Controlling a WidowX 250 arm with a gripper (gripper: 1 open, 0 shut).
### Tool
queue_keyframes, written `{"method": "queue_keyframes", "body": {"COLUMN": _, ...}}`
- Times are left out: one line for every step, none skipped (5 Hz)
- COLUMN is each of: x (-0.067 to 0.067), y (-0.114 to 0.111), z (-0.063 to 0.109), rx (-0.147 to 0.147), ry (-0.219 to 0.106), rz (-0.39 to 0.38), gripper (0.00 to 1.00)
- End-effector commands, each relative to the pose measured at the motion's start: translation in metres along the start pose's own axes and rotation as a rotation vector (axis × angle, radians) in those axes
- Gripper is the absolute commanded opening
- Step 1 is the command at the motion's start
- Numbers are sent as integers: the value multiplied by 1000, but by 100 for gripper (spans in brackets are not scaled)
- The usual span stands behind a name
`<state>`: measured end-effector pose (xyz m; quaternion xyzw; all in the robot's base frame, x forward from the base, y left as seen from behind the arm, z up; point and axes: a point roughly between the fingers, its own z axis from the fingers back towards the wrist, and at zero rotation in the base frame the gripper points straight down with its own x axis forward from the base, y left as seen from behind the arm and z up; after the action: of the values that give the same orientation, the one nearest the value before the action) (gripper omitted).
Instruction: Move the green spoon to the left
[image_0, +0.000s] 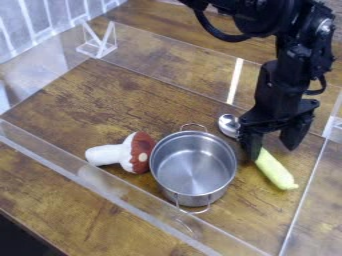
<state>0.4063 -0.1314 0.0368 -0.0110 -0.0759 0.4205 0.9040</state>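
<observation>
Wood-plank table, clear acrylic walls round it. Spoon near right edge, beside pot. Gripper spread wide, empty, straddling spoon. Mushroom left of pot.

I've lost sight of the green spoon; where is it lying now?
The green spoon lies at the right of the camera view on the wooden table, just right of the steel pot, beneath the open end effector.

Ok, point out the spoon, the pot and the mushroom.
spoon (277, 169), camera view, on the yellow-green handle.
pot (194, 185), camera view, on the front rim.
mushroom (139, 153), camera view, on the red cap.
</observation>
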Motion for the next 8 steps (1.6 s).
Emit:
{"method": "queue_keyframes", "body": {"x": 9, "y": -10, "z": 1, "rx": -41, "ry": -20, "rz": -69, "gripper": 100}}
{"method": "queue_keyframes", "body": {"x": 17, "y": -10, "z": 9, "rx": -39, "ry": -23, "rz": -72, "gripper": 0}}
{"method": "queue_keyframes", "body": {"x": 28, "y": -9, "z": 29, "rx": -47, "ry": -18, "rz": -68, "gripper": 0}}
{"method": "queue_keyframes", "body": {"x": 36, "y": -2, "z": 53, "rx": -79, "ry": -9, "rz": -72, "gripper": 0}}
{"method": "queue_keyframes", "body": {"x": 40, "y": 5, "z": 72, "rx": -102, "ry": 7, "rz": -85, "gripper": 0}}
{"method": "queue_keyframes", "body": {"x": 45, "y": 12, "z": 91, "rx": -129, "ry": 15, "rz": -88, "gripper": 0}}
{"method": "queue_keyframes", "body": {"x": 53, "y": 14, "z": 108, "rx": -161, "ry": 24, "rz": -69, "gripper": 0}}
{"method": "queue_keyframes", "body": {"x": 62, "y": 18, "z": 125, "rx": -193, "ry": 33, "rz": -44, "gripper": 0}}
